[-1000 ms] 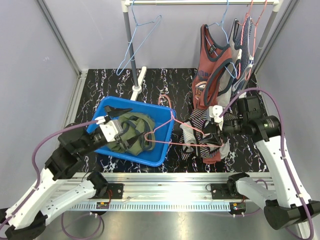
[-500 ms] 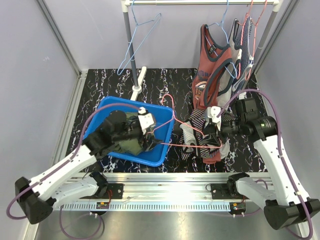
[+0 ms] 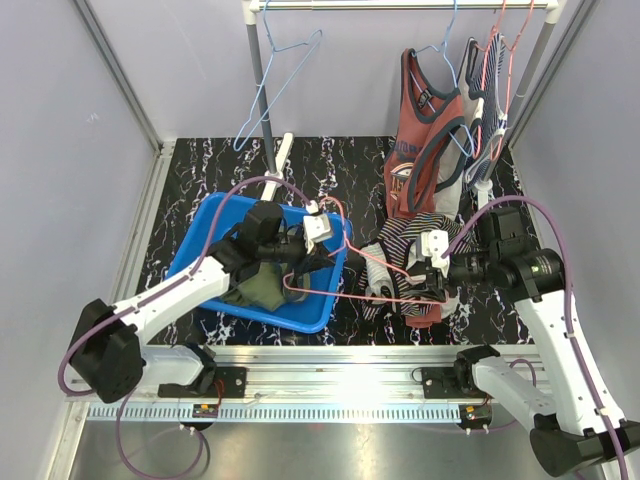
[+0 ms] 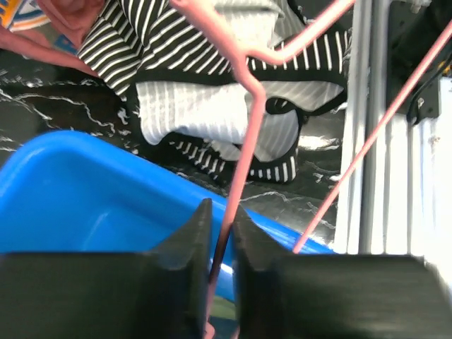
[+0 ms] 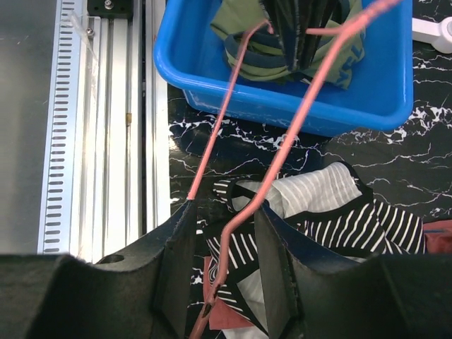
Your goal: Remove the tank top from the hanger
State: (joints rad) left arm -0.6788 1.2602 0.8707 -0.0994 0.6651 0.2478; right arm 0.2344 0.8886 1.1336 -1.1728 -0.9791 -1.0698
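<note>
Nearest the rail (image 3: pixel 350 362), the right tool (image 5: pixel 224 209) sits well above the surface (image 3: pixel 200 170). Its jaws stand apart, with the pink hanger (image 3: pixel 370 296) running between them, the wire clamped between the fingers. Under it lies the striped tank top (image 3: pixel 400 262), bunched on the surface just right of the blue bin (image 3: pixel 198 240) and heaped against a rust-red garment (image 3: pixel 425 312).

From the left wrist, the left tool (image 4: pixel 221 219) is pressed together on the hanger wire above the bin's rim, pinching it firmly. The hanger stretches across from over the bin to the striped heap. No strap is looped on the far shoulder of the wire, though the fabric lies below that end.

So the step looks like a regrip of the bare hanger between the two tools. To do it well, the left tool should probably hold its pinch and lift the hanger a touch, while the right lets go of the wire.

Inside the bin lies a green garment (image 3: pixel 255 288). Far back, the rack (image 3: pixel 400 5) carries more hung tops (image 3: pixel 425 120) and an empty blue hanger (image 3: pixel 262 104).
</note>
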